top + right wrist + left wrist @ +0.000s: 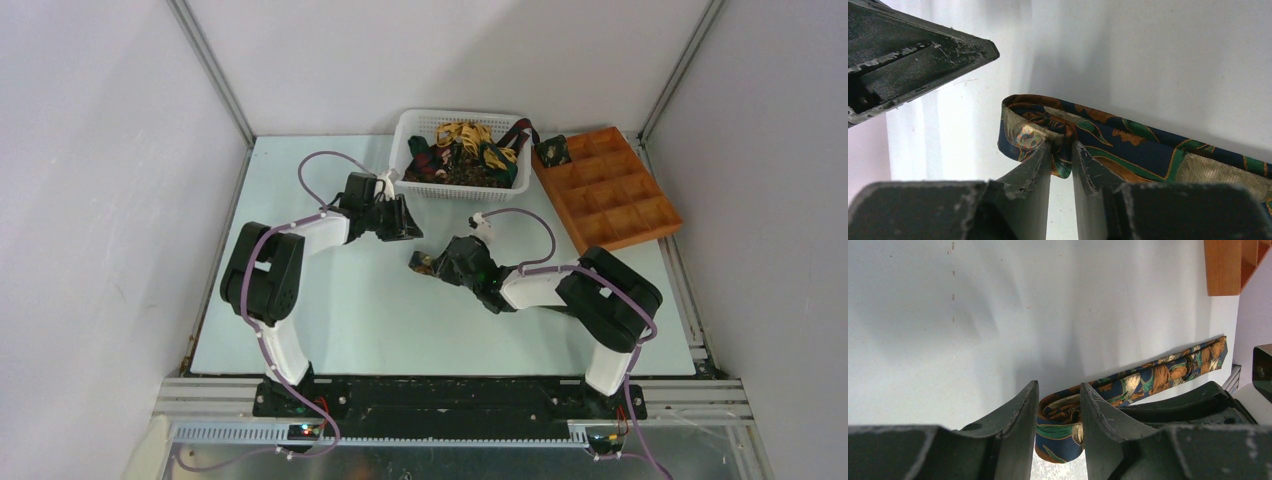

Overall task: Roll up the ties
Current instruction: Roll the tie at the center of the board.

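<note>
One tie [1153,376], dark blue with green, orange and gold pattern, is held by my right gripper. My left gripper [1059,386] is part open near its rolled end, a small coil [1062,432], and the flat tail runs off to the right. My right gripper [1062,144] is shut on a folded part of the same tie [1148,150]. In the top view the left gripper [408,232] and right gripper [420,263] sit close together mid-table, and the tie is mostly hidden by them.
A white basket [408,130] at the back holds several loose ties [465,150], yellow-gold, green and maroon. An orange-brown compartment tray [640,225] lies to its right, with a dark rolled tie [552,152] in its far-left corner cell. White walls enclose the table.
</note>
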Robot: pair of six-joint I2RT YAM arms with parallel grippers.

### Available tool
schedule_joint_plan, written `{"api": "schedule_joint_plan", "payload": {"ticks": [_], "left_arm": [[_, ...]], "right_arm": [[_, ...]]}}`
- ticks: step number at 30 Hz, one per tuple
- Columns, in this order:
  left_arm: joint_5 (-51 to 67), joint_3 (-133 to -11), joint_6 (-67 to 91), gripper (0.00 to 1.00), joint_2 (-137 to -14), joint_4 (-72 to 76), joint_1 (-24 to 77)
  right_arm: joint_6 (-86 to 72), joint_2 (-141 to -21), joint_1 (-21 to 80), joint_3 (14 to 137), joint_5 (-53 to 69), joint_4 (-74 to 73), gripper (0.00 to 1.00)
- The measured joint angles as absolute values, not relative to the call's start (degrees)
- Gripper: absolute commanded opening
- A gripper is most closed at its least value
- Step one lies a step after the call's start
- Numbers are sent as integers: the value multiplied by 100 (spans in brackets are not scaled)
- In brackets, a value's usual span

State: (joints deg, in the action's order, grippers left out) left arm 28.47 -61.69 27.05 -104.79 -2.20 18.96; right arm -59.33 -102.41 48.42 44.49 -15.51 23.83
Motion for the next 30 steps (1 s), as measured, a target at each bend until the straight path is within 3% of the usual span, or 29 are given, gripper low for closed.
{"api": "schedule_joint_plan", "payload": {"ticks": [7,8,16,24,30], "left_arm": [[2781,-6123,2814,47,-10403,-204,1896],[2757,-6086,2842,53,-10350,-196,1896],[2561,-5354,3103,59,-9520,-43,1970],[2296,-4678,3251,59,-9220,143,2290],[2169,-4567,3256,59,-9251,211,2390]], "right_arm": [[-5922,-10274,4840,4462,-1546,2180,24],[-5916,-10287,4840,4471,-1546,2158,25],[-5800,-10328,4770,4532,-1470,2071,38],[-5739,-10361,4687,4554,-1323,2069,28],[-5736,-10398,4665,4569,-1291,2095,27]]}}
